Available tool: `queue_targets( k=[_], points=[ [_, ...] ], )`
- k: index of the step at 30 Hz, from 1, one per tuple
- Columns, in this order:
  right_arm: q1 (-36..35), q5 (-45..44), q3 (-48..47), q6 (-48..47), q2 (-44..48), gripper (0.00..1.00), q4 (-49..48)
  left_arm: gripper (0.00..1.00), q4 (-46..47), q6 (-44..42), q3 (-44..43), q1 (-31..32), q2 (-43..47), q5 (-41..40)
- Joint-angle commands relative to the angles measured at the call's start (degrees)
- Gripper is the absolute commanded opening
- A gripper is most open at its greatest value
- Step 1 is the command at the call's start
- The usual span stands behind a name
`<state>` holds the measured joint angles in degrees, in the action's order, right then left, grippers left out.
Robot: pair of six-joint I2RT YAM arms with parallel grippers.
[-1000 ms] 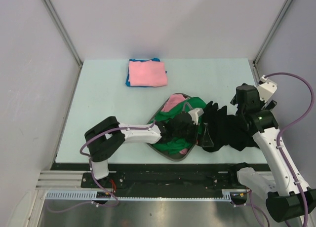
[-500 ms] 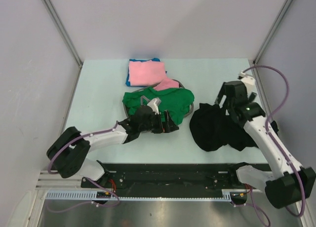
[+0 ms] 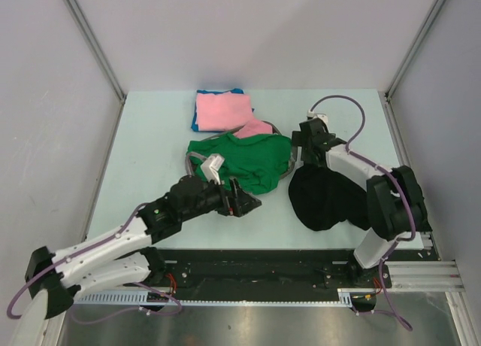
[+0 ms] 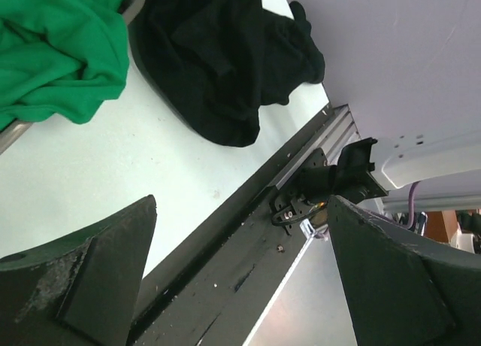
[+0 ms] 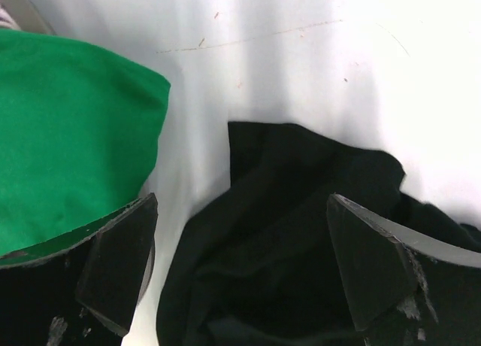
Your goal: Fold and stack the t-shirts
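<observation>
The black t-shirt (image 3: 327,199) lies in a loose heap at the lower right of the top view, on the bench (image 3: 150,150), just beside the green t-shirt (image 3: 244,159), which hangs over the grey rim of a basket (image 3: 189,164) in the middle. A pink t-shirt (image 3: 223,110) is already folded at the upper middle, on top of a blue one (image 3: 195,125). The black cloth looks soft, light and limp, so I think it will sag and bunch when it is lifted and will not keep any shape. A good place to take hold seems to be the free edge at the top of the heap, which shows as a straight corner in the right wrist view. The right pincer (image 5: 240,199) hangs spread just above this edge and holds nothing. The left pincer (image 4: 240,199) is also spread and empty, high over the bare bench just below the green t-shirt. The bench is pale, smooth and flat, so cloth should slide easily on it. Grey walls (image 3: 45,98) close the left, right and far sides, so the heap has little room on its right.
</observation>
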<state>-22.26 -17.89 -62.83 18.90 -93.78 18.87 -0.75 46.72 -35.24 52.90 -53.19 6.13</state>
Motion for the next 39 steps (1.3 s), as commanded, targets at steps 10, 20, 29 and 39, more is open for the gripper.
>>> queue_targets(
  k=[10,20,29,39],
  points=[
    [-9.27,-1.89,-17.13,-4.48,-19.14,1.0,-4.38,1.0,-15.68,0.39,-0.35,0.09,14.95,-8.06],
    [-20.44,-0.13,-38.83,-3.78,-35.83,1.0,5.28,1.0,-15.94,1.97,2.11,0.01,18.99,-8.33],
    [-25.55,-3.45,-69.09,-3.52,-46.77,0.99,15.31,1.0,-17.96,0.49,2.55,-0.08,19.79,-10.35],
    [-22.21,-21.66,-37.05,-1.76,-13.22,1.0,10.22,1.0,-15.69,-5.32,1.76,-9.03,2.49,-11.58]
  ],
)
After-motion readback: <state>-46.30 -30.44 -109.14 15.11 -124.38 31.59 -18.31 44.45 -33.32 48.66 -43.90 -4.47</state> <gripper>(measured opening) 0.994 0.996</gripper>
